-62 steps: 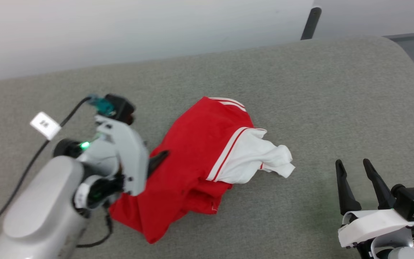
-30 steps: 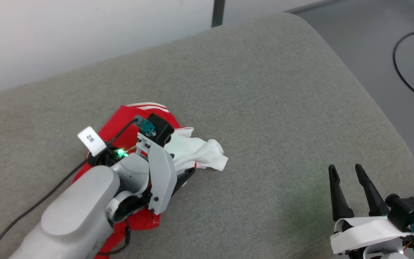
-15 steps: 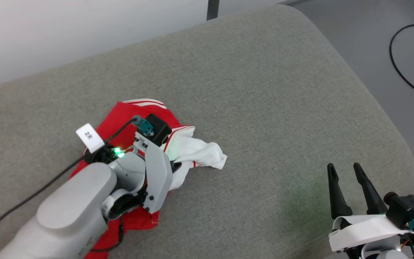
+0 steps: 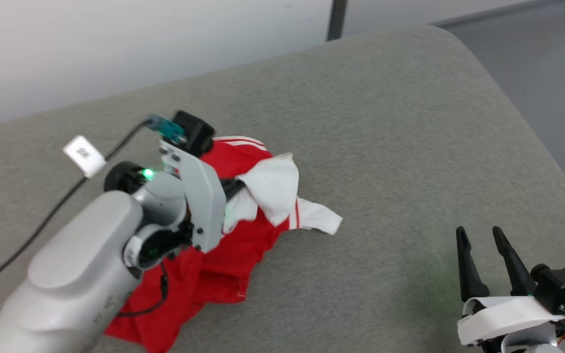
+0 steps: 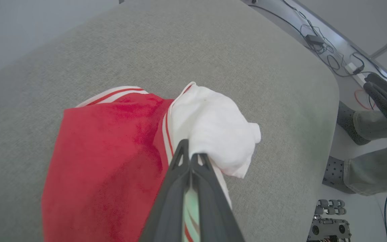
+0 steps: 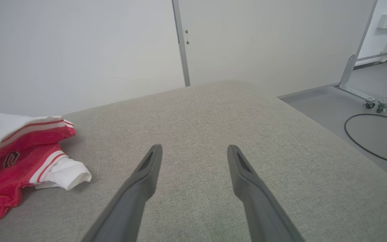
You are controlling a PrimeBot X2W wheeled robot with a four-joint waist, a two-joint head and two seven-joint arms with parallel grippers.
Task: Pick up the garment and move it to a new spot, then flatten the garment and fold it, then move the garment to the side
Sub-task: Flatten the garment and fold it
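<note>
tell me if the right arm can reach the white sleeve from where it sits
Probably yes: only grey cushion lies between the open right pincer and the white sleeve.

Big grey woven-fabric cushion (image 4: pixel 385 98) with rounded corner, plain white wall (image 4: pixel 115 49) behind, smooth grey floor (image 6: pixel 331 104), looped black cable (image 6: pixel 345 127).

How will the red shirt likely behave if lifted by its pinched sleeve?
Probably floppy: the garment lies crumpled, its white sleeve bunched at the left gripper. Likely light, being thin cloth, so the body would hang. Unlikely to slip: jaws are shut on fabric.
</note>
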